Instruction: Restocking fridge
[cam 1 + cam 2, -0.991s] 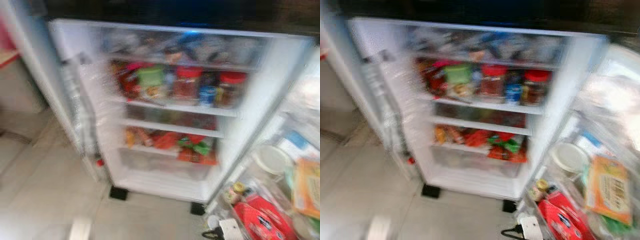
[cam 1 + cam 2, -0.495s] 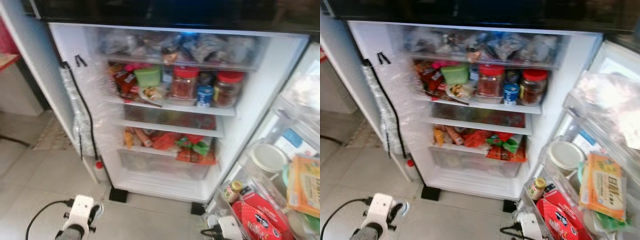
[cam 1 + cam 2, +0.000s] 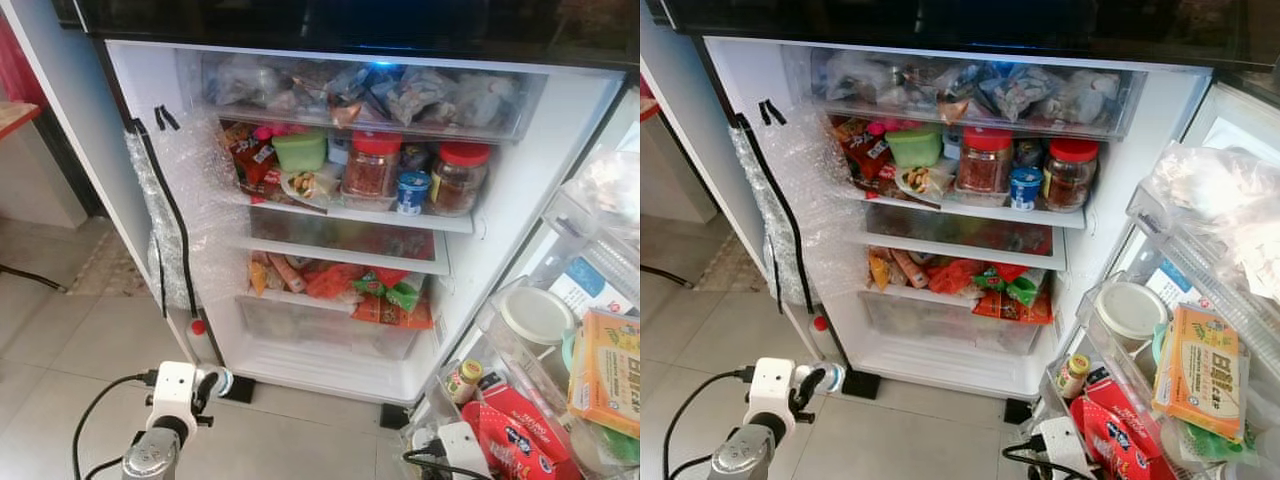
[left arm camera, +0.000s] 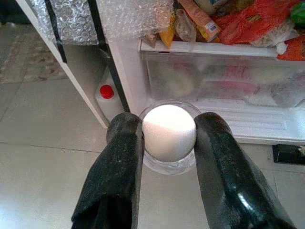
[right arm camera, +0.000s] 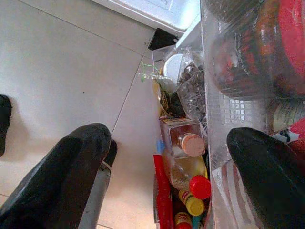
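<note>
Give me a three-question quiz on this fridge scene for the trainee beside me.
1. True or false: the left hand is shut on a clear container with a white lid.
2. The blue can stands between two jars with lids of which colour? A) green B) red C) white
3. Fill in: the right hand is ____, holding nothing, beside the door shelf.

Key: 1 true; 2 B; 3 open.
</note>
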`<state>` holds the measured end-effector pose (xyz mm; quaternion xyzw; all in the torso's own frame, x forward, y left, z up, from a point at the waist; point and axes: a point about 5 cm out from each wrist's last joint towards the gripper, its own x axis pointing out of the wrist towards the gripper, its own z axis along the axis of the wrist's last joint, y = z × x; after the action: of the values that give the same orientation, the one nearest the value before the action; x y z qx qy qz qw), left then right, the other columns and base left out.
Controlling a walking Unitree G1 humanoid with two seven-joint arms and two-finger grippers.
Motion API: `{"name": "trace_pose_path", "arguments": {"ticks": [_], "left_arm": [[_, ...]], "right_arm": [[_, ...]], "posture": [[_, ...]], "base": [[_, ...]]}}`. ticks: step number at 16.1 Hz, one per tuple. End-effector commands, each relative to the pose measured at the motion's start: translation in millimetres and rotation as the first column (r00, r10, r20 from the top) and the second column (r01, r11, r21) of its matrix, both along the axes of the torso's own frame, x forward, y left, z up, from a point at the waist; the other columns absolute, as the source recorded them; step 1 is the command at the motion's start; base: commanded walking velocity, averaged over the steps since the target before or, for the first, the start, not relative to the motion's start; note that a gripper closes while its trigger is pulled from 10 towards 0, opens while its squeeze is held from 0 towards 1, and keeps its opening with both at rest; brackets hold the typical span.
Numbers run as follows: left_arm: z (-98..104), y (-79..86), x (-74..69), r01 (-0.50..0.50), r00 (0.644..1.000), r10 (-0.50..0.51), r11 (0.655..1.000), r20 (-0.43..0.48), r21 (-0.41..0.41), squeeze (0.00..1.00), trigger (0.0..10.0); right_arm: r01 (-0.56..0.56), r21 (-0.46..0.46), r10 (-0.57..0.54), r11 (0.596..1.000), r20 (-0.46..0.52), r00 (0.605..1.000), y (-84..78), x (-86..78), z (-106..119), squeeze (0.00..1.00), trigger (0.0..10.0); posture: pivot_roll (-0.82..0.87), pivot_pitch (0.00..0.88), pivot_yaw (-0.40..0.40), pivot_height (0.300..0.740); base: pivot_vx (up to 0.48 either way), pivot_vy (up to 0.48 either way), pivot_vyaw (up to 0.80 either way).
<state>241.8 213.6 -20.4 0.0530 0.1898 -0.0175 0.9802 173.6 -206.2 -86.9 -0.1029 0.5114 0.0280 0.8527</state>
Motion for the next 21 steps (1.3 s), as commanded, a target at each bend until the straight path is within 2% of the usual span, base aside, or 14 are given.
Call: {"name": "trace_pose_path", "arguments": {"ticks": [1, 5, 7, 10, 16, 21], "left_arm": [[11, -2.9, 12.9, -0.005, 0.999, 0.007, 1.0, 0.05, -0.025, 0.0, 10.0], [16, -6.9, 18.0, 0.005, 0.997, 0.0, 0.998, 0.082, -0.058, 0.0, 10.0], [22, -12.7, 24.9, 0.055, 0.994, -0.048, 0.997, 0.102, -0.062, 0.0, 10.0], [29, -9.0, 33.7, 0.047, 0.992, -0.039, 0.997, 0.117, -0.06, 0.0, 10.0], [28, 3.3, 29.5, -0.005, 0.994, 0.013, 0.998, 0.112, -0.064, 0.0, 10.0], [31, -2.8, 33.9, 0.003, 0.991, 0.006, 0.997, 0.13, -0.071, 0.0, 10.0]], "right_arm": [[-0.002, -0.037, 0.004, 0.999, 0.039, 0.999, -4.3, 16.0, 8, 0.0, 10.0], [0.006, -0.044, -0.004, 0.999, 0.037, 0.999, -3.7, 19.4, 10, 0.0, 10.0], [0.025, -0.041, -0.023, 0.999, 0.032, 0.999, -2.0, 21.4, 10, 0.0, 10.0], [0.006, -0.033, -0.005, 0.999, 0.027, 1.0, 2.3, 27.5, 12, 0.0, 10.0], [0.0, -0.042, 0.002, 0.999, 0.041, 0.999, 2.2, 36.7, 18, 0.0, 10.0], [-0.007, -0.032, 0.008, 0.999, 0.026, 1.0, 4.7, 35.4, 16, 0.0, 10.0]], "posture": [[0.0, 0.0, -0.027, 0.74], [0.0, 0.0, -0.013, 0.74], [0.01, 0.0, -0.005, 0.74], [0.03, 0.0, -0.004, 0.74], [0.02, 0.0, -0.01, 0.74], [0.04, 0.0, -0.029, 0.74]], "base": [[0.0, 0.0, 0.0], [0.0, 0.0, 0.0], [0.0, 0.0, 0.0], [0.0, 0.0, 0.0], [0.0, 0.0, 0.0], [0.0, 0.0, 0.0]]}}
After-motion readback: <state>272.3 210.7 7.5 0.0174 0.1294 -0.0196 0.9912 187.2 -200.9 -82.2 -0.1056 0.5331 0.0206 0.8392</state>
